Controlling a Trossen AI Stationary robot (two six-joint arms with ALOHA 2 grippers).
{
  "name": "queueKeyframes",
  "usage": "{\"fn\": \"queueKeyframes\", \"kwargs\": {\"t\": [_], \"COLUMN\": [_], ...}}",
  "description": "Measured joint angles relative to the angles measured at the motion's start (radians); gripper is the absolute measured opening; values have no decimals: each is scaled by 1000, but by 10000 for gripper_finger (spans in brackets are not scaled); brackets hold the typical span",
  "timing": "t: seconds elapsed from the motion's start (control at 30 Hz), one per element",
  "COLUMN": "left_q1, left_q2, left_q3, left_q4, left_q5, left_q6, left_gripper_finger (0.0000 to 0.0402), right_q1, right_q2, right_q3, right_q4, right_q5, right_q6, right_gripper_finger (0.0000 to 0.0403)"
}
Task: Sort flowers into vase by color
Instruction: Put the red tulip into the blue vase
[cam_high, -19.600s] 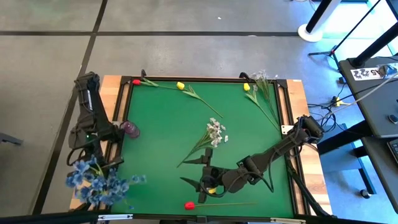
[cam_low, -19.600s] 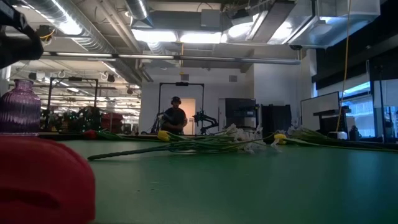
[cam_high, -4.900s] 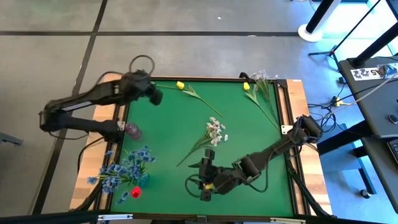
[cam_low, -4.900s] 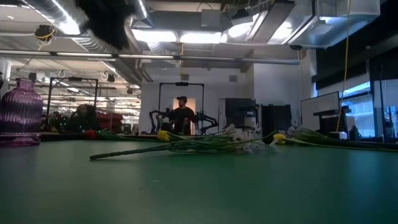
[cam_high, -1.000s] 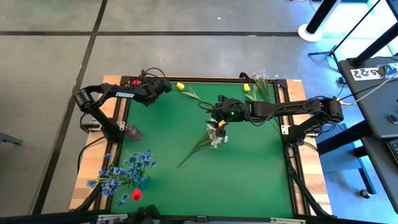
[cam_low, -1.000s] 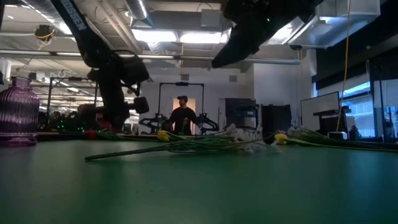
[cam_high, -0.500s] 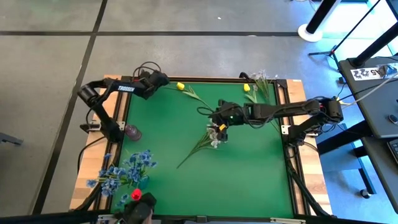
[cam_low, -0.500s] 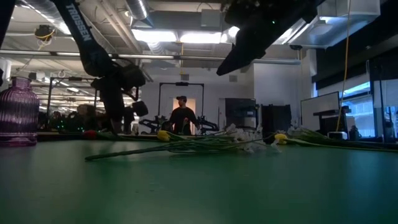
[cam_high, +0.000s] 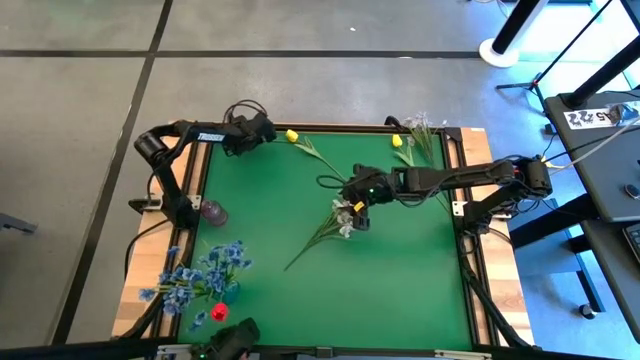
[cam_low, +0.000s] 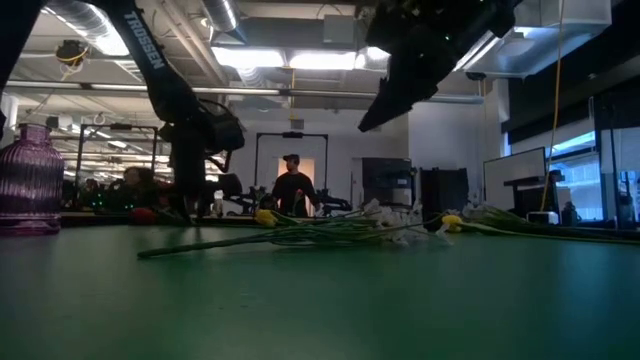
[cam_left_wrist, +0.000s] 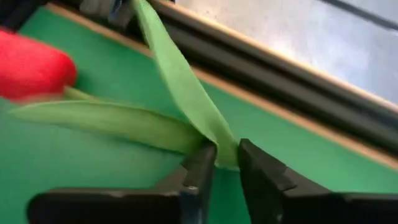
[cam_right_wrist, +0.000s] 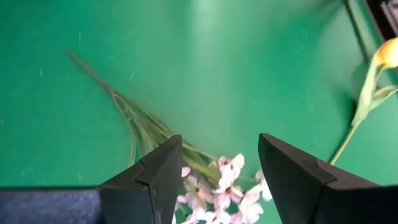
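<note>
Flowers (cam_high: 345, 213) lay scattered for sorting, the purple vase (cam_high: 211, 210) still empty.
Beyond that vase, the left gripper (cam_left_wrist: 227, 163) pinched a red tulip (cam_left_wrist: 31, 70) leaf; the right gripper (cam_right_wrist: 219, 163) hovered spread over white blossoms.

Bright ceiling strip lights (cam_low: 300, 58) glare in the low view, silhouetting both arms; the blurred red tulip head (cam_left_wrist: 34, 68) sits out of focus in the left wrist view.

Two yellow tulips (cam_high: 291, 136) along the far edge of the green table (cam_high: 400, 280). Two red tulips (cam_left_wrist: 31, 71), one at the far left corner, one at the near left corner. One blue blossom bunch (cam_high: 200, 278). Two pale blossom clusters (cam_high: 347, 215). One purple vase (cam_high: 211, 211). One person (cam_low: 290, 190) beyond.
</note>
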Motion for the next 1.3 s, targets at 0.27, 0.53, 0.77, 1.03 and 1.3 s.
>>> {"fn": "queueKeyframes", "kwargs": {"t": [0.27,0.53,0.77,1.03,1.3], "left_q1": [-40,-202,-426,-437,-234], "left_q2": [-66,-109,-112,-148,-206], "left_q3": [-5,-7,-7,-7,-7], "left_q4": [-121,-164,-163,-166,-130], "left_q5": [116,202,185,73,31], "left_q6": [25,110,185,158,321], "left_gripper_finger": [4,1,0,25,111], "right_q1": [0,1,48,111,111], "right_q2": [-7,-48,-94,-109,-105], "right_q3": [0,43,128,133,46], "right_q4": [-57,-79,-174,-223,-191], "right_q5": [-20,-53,13,145,152], "right_q6": [61,85,102,101,155], "right_gripper_finger": [209,209,209,209,209]}}
